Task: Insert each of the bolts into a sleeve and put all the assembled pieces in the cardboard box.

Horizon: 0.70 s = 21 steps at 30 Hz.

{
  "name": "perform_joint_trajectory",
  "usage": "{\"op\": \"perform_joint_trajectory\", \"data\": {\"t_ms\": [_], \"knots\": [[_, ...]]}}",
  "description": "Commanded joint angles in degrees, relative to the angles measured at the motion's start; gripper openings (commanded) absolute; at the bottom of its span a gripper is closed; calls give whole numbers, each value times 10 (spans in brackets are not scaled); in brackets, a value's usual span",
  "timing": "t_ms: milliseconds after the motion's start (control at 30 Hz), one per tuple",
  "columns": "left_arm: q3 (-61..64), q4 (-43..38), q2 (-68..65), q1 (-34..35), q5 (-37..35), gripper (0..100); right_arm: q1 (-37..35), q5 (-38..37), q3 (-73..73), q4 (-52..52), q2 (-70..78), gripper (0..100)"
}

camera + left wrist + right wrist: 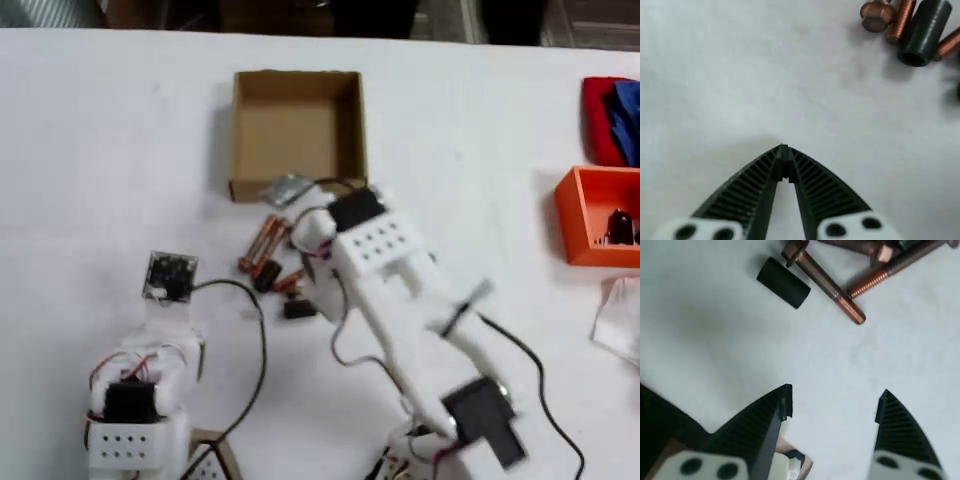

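Note:
The open cardboard box (297,130) stands at the back of the white table. In front of it several copper bolts (265,248) and black sleeves (298,309) lie in a loose heap. My right gripper (835,399) hovers open over bare table, with a black sleeve (784,282) and two copper bolts (822,279) lying beyond its fingertips. In the high view the right arm (385,270) reaches over the heap's right side. My left gripper (784,152) is shut on nothing above the table; a bolt head (877,15) and a black sleeve (924,31) lie farther off. The left arm (140,385) sits at the front left.
The right arm's silvery camera mount is in front of the box's front wall. An orange bin (598,215) and a red-and-blue item (610,118) stand at the right edge, with a clear bag (620,320) below them. Cables (255,350) run across the table between the arms.

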<state>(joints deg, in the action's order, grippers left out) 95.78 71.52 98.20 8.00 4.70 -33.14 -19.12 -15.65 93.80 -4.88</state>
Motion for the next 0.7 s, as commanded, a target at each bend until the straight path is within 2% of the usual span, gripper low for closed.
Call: {"op": "perform_joint_trajectory", "data": {"t_ms": [0,67,267,467,667], "knots": [[7,-10,2,4,2,26,-24,-128,31,-39,50,271],[7,-10,2,4,2,26,-36,-180,33,-49,64,270],[7,-10,2,4,2,26,-75,-232,56,-31,43,271],[7,-10,2,4,2,26,-153,-247,55,-34,8,269],[7,-10,2,4,2,26,-163,-242,40,-109,44,269]]}}
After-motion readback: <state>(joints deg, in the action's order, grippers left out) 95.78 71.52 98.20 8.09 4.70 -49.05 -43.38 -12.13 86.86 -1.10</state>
